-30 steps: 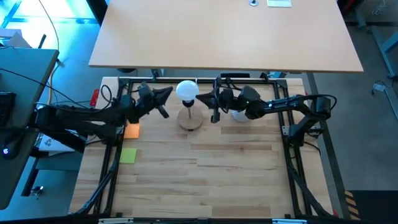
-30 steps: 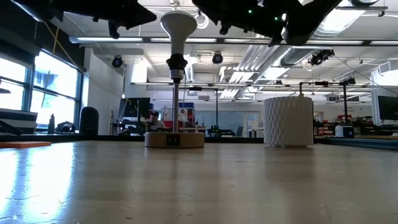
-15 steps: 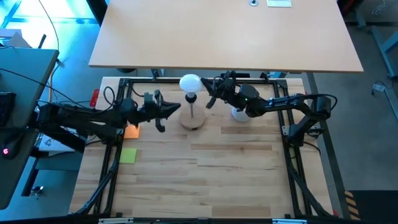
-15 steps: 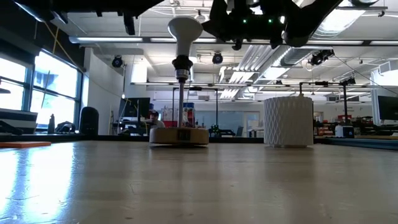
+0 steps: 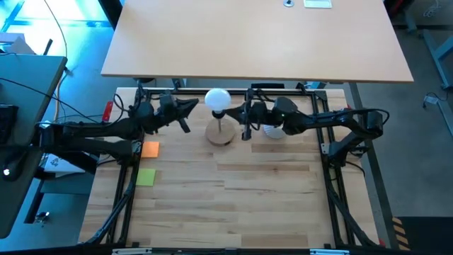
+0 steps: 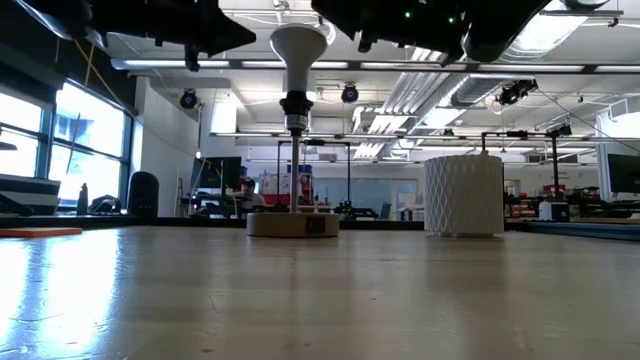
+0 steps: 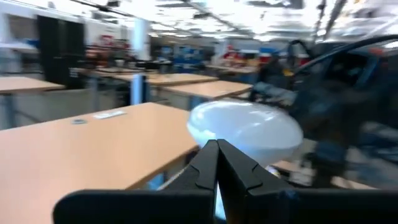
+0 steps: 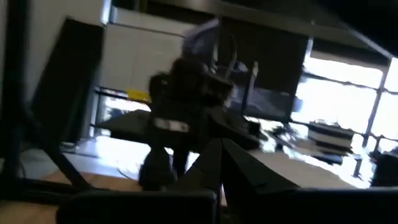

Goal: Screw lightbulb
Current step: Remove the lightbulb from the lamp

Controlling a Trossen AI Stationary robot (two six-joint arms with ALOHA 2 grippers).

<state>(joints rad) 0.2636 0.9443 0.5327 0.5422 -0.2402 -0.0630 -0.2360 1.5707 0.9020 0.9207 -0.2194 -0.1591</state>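
Note:
The white lightbulb (image 5: 217,99) sits upright in the black socket (image 6: 297,105) on top of a thin post, which stands on a round wooden base (image 5: 221,134). My left gripper (image 5: 194,105) is shut and empty. It hovers level with the globe, just to its left, and the globe fills the left wrist view (image 7: 245,127) right beyond the fingertips. My right gripper (image 5: 232,112) is shut and empty, just right of the bulb at the same height. Its wrist view (image 8: 214,146) looks past the shut fingers at the other arm.
A white perforated cup (image 5: 272,129) stands on the table right of the base, under my right arm; it also shows in the low view (image 6: 462,195). An orange pad (image 5: 149,149) and a green pad (image 5: 146,177) lie at the left. A lighter table (image 5: 255,42) borders the far side.
My left gripper dipped toward the near edge and the post, then came back up beside the globe. My right gripper swung toward the far edge and returned. The lamp stand with the bulb has slid a little toward the table's right.

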